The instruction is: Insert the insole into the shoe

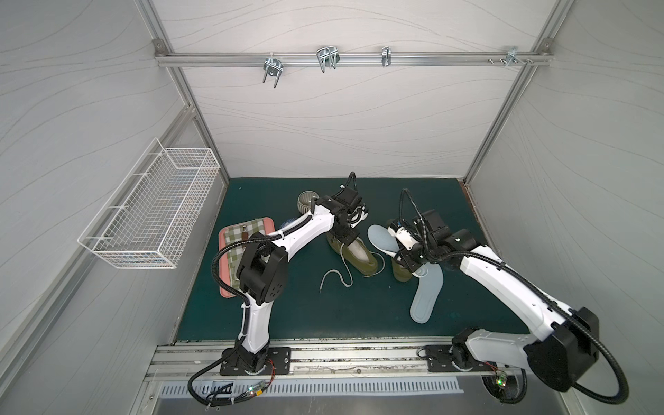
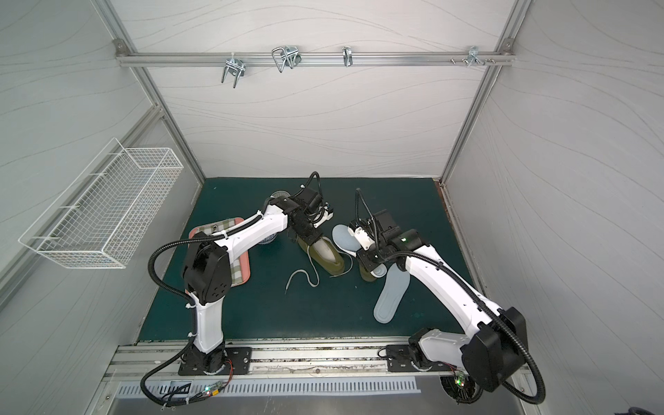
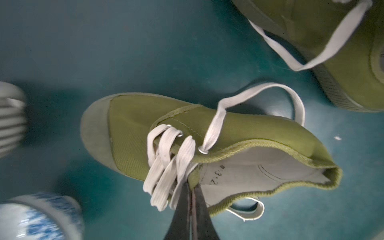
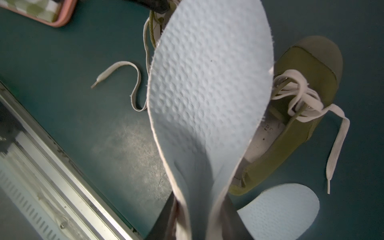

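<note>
Nearest, a spare insole (image 1: 424, 298) lay flat on the green mat (image 1: 287, 309), pale blue and foot-shaped. Just beyond it the right gripper (image 4: 199, 216) was clamped on the narrow middle of the insole (image 4: 209, 83), pinching it into a soft fold; its dimpled foam face was lifted clear of the mat and was not yet inside any shoe. A second olive shoe (image 4: 301, 99) sat just beside it. Farther on, the left gripper (image 3: 192, 187) was pinched closed on the rim of the shoe (image 3: 166, 124) beside the laces (image 3: 166, 162); the shoe was olive canvas with a rubber toe cap (image 3: 93, 128) and a pale lining (image 3: 249, 172). To do this step well, I judged, the insole's toe should enter first at a low slant, under the laces, while the left grip holds the mouth wide; the foam looked floppy and might buckle if pushed fast. Farthest stood a ribbed bowl (image 1: 306, 201).
</note>
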